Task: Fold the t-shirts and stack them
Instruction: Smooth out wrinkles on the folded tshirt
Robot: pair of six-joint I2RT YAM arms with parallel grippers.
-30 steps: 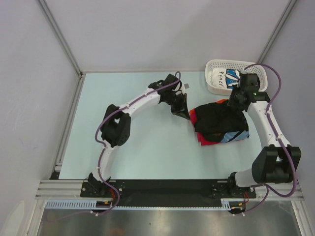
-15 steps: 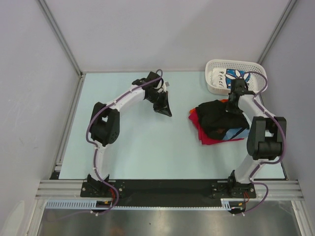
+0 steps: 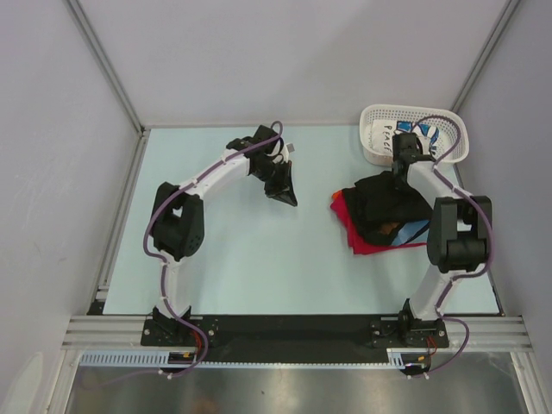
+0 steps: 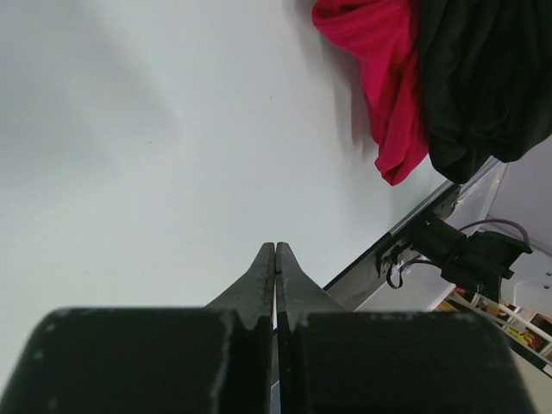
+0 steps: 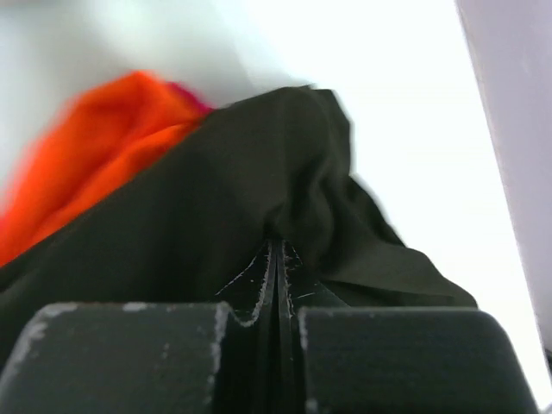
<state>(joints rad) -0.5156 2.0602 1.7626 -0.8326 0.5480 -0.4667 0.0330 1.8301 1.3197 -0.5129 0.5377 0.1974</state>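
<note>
Right now the left gripper [image 3: 291, 200] hangs over bare table [image 3: 241, 250] a little above the middle of the top view, its two fingers pressed flat together with nothing between them. Its wrist view shows the same: the black fingertips [image 4: 275, 252] meet in a thin line over the pale surface, well apart from the cloth in the upper right corner of that frame.

The t-shirts [image 3: 384, 211] lie in a loose heap at the right of the top view, unfolded. A black t-shirt [image 3: 388, 200] is bunched on top, a red t-shirt [image 3: 364, 240] sticks out beneath it toward the lower left, and a light-blue patch [image 3: 417, 230] shows at the heap's lower right edge.

The right gripper [image 3: 398, 177] points down at the upper edge of the heap. In its wrist view the jaws are together, tips right at a crease of the black cloth; whether any fabric is pinched cannot be told.

Just above the heap, in the upper right, stands a white lattice basket [image 3: 377, 158] holding a white printed shirt [image 3: 386, 136].
</note>
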